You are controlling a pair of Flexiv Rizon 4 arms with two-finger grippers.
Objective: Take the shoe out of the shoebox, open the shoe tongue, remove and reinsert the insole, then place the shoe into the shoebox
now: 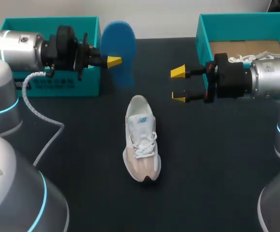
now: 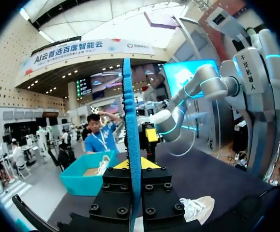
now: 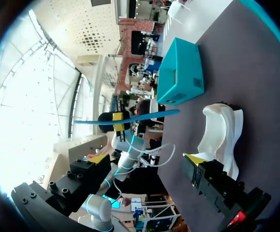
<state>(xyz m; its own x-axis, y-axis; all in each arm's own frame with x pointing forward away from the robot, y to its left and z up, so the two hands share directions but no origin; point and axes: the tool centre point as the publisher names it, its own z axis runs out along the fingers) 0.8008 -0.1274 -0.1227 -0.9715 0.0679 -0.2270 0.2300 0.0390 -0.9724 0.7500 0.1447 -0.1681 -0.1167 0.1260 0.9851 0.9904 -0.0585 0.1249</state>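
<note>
While my left hand (image 1: 114, 61) pinches the blue insole (image 1: 118, 46) between closed fingers and holds it upright in the air, the white shoe (image 1: 141, 140) that must take it back lies flat on the worktop (image 1: 217, 159), below the hand and off toward my right. The shoe's long axis runs away from me, with the heel and mouth at the far end and the toe pointing back toward me. The insole stands on end, so by my reckoning it has to tip over and line up with that axis before it can slide in. My right hand (image 1: 179, 84) hangs empty on the other side of the heel end, fingers spread wide, about as near the mouth as my left and well placed to steady the shoe. A teal shoebox (image 1: 202, 43) waits behind it.
</note>
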